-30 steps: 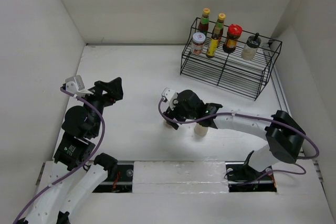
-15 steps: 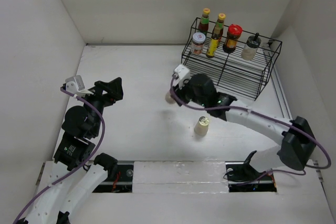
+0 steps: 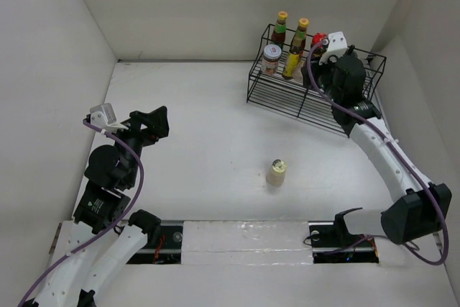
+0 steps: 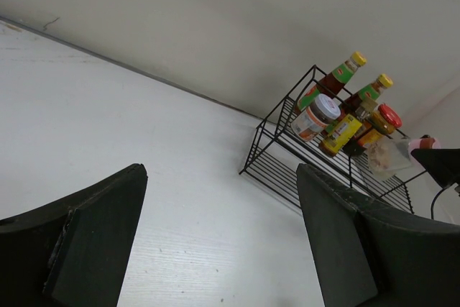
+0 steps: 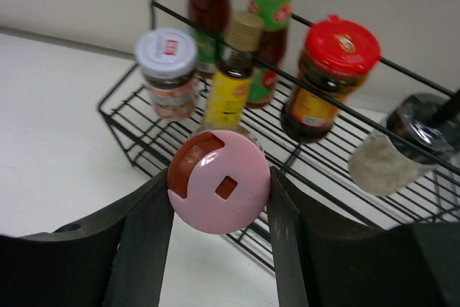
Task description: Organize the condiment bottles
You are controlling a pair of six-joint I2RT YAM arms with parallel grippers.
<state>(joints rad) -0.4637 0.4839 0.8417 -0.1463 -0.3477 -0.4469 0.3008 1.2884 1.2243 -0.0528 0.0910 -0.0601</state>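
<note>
The left arm (image 3: pixel 108 170) and right arm (image 3: pixel 381 154) have the same build: white link shells and bulky black joint housings. A purple cable (image 3: pixel 139 170) loops along each. A small white camera block (image 3: pixel 103 114) caps each wrist. The jaws are matte black, broad and flat-faced. Their black bases (image 3: pixel 147 222) are at 6 o'clock.

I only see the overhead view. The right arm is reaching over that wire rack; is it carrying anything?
Observer: Yes. Its wrist camera shows the right gripper shut on a pink-capped shaker.
Operator: Is anything hidden under that arm?
Observer: A grey-capped shaker of white powder sits on the rack, right of the red-lidded jar.
Operator: And the left arm, does it hold something?
Observer: No. Its wrist camera shows the left gripper open and empty.
</note>
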